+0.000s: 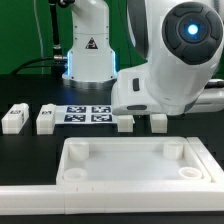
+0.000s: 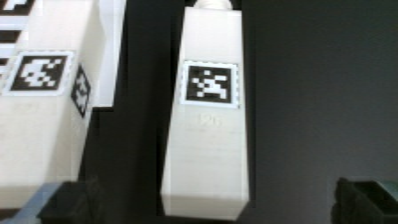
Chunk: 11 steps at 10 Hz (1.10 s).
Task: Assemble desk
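My gripper (image 2: 214, 205) hangs wide open over the leg (image 2: 210, 110), the top (image 1: 130, 166) lying nearby, and if I come down off-centre a finger (image 2: 54, 205) may clip the neighbour leg (image 2: 45, 110) or twist this one askew.

The arm (image 1: 172, 58) bends low, its wrist bulking at the exterior view's right — jaws spread wide, dark fingertips (image 2: 366, 200) standing well apart in the wrist view, gripping nothing.

Desk top (image 1: 130, 166) white plastic, smooth, matt. Leg (image 2: 210, 150) between the jaws same matt plastic. Table (image 1: 30, 150) black, matt. Arm shell (image 1: 170, 75) glossy white.
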### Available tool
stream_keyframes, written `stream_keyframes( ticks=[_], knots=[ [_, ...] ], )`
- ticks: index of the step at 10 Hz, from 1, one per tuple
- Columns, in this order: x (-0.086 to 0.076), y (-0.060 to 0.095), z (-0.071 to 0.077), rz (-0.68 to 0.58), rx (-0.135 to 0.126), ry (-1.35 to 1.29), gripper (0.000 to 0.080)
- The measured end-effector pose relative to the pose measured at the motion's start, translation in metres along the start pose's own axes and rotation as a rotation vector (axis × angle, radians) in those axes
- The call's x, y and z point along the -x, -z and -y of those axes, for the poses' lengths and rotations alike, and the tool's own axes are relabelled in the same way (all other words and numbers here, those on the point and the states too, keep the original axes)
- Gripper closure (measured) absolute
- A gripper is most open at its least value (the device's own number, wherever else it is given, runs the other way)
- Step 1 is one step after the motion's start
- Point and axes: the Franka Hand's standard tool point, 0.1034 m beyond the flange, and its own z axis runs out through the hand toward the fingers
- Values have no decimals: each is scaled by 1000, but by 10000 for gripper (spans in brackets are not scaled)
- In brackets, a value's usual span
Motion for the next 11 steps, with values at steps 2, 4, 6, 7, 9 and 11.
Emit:
stream_keyframes(
  ticks=[2, 4, 6, 7, 9, 11],
  knots=[
    [-1, -22, 4, 30, -7, -7, 151],
    [1, -39, 9, 24, 4, 3, 151],
    [0, -37, 9, 21, 3, 2, 151],
    [0, -37, 9, 21, 3, 2, 280],
    [0, -38, 9, 21, 3, 2, 425],
    [0, -38, 9, 21, 3, 2, 511]
  ],
)
